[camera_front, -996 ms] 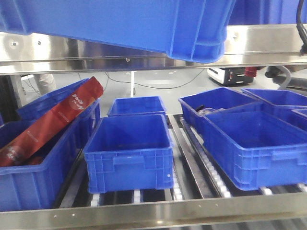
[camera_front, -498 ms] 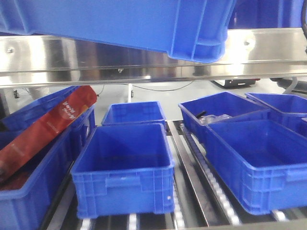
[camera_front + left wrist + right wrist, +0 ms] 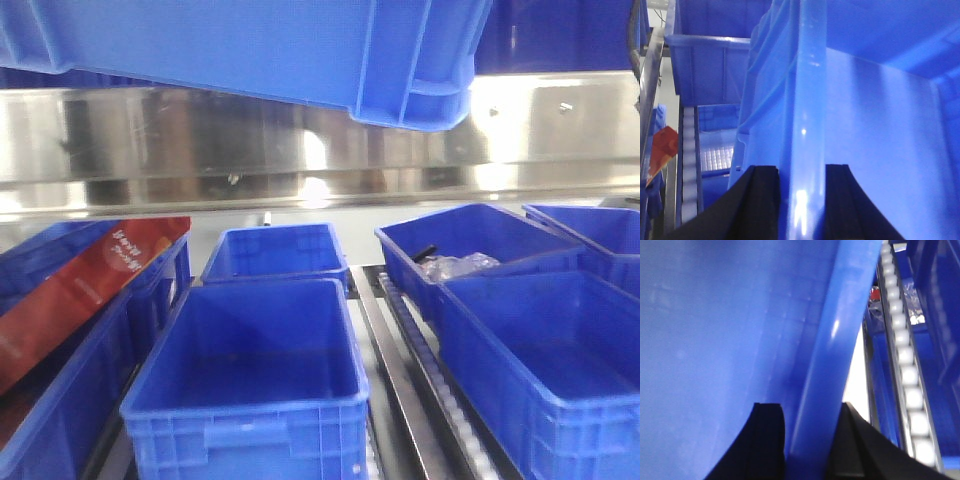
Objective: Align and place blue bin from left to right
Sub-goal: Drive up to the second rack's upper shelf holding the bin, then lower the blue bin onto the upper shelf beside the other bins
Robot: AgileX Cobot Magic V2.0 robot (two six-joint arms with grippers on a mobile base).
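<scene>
Left gripper [image 3: 801, 172]: two black fingers [image 3: 760, 200] straddle the rim lip of the blue bin [image 3: 880, 125], one on each side of the wall, clamped on it. The inner wall of the bin fills the right half of that view.

Right gripper [image 3: 809, 412]: same grip on the opposite side. Its fingers [image 3: 767, 440] sit on either side of the rim and are pinched onto it, with the bin wall filling the left of the view.

So the bin hangs between both arms, off the rack. In the front view it spans the top of the frame [image 3: 250, 50], crossing in front of the stainless rail [image 3: 200, 140]. It is tilted — the ribbed right corner is lowest and the bottom edge rises toward the left. Neither gripper shows in that view.

Lower shelf, below the held bin:
- The front centre tub [image 3: 250, 400] sits directly under it, and the rear centre tub [image 3: 275, 255] is just behind, touching or nearly so.
- The left tub [image 3: 60, 400] holds a red package [image 3: 90, 280] that leans tilted, with its top end over the tub's rim. The same package is a red sliver at the left edge of the left wrist view.
- The roller track [image 3: 420, 370] runs front to back between the centre and right lanes, and its white rollers show in the right wrist view.
- In the right lane, the right front tub [image 3: 540, 350] is near the camera. The right rear tub [image 3: 460, 235] behind it holds some clear plastic wrap [image 3: 455, 265] and a small dark item I cannot identify.
- The far-right tub [image 3: 590, 225] is cut off by the frame edge.
</scene>
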